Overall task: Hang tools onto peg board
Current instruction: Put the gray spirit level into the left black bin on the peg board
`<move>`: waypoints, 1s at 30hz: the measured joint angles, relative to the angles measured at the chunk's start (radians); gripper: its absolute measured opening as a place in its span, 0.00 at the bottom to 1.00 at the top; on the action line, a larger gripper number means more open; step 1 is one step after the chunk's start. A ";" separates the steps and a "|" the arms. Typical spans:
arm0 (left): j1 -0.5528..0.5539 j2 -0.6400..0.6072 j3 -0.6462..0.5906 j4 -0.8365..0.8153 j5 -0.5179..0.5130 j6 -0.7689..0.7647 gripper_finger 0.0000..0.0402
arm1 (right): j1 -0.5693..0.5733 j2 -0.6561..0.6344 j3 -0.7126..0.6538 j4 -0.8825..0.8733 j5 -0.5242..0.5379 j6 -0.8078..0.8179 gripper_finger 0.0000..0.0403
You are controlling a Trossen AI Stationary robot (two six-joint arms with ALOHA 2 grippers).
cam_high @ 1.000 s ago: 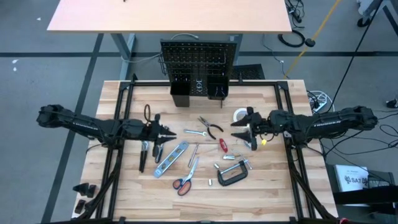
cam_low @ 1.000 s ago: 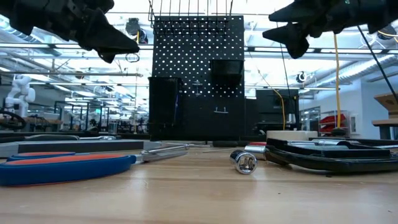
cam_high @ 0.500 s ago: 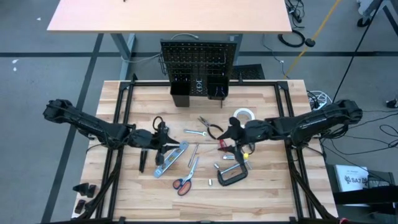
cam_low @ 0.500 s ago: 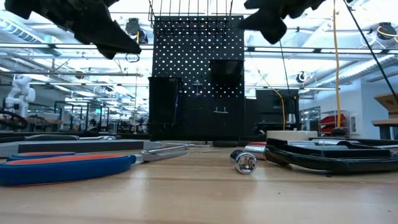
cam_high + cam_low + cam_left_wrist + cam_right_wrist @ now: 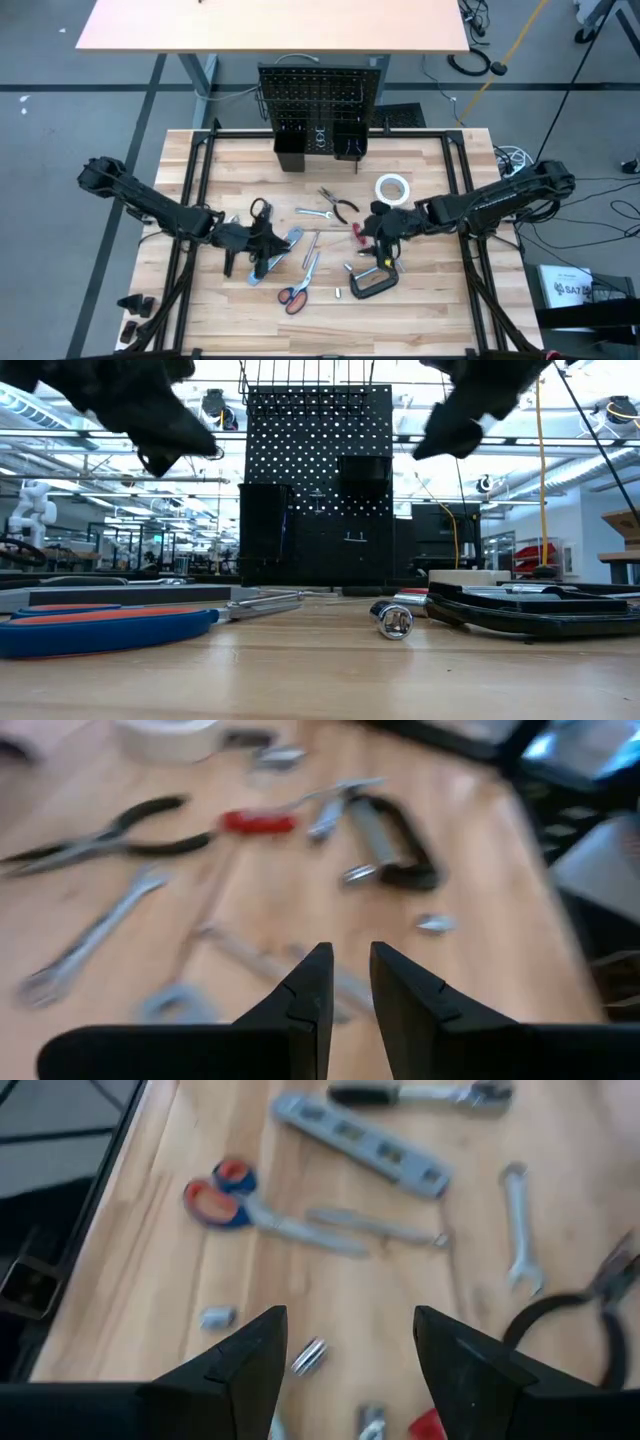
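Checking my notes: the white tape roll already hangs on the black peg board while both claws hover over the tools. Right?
Not quite. The high view shows the white tape roll lying flat on the wooden table, not on the black peg board. Both claws do hover over the tools.

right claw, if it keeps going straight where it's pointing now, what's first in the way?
Probably the small silver socket on the table, lying between the open right claw fingers in its wrist view. Beyond it lie the scissors and the long silver-blue tool. Depth is unclear, so it may reach bare wood first.
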 joint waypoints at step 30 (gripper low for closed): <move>-0.080 0.166 0.222 -0.424 -0.083 -0.076 0.37 | 0.035 -0.007 0.000 -0.022 0.082 -0.019 0.53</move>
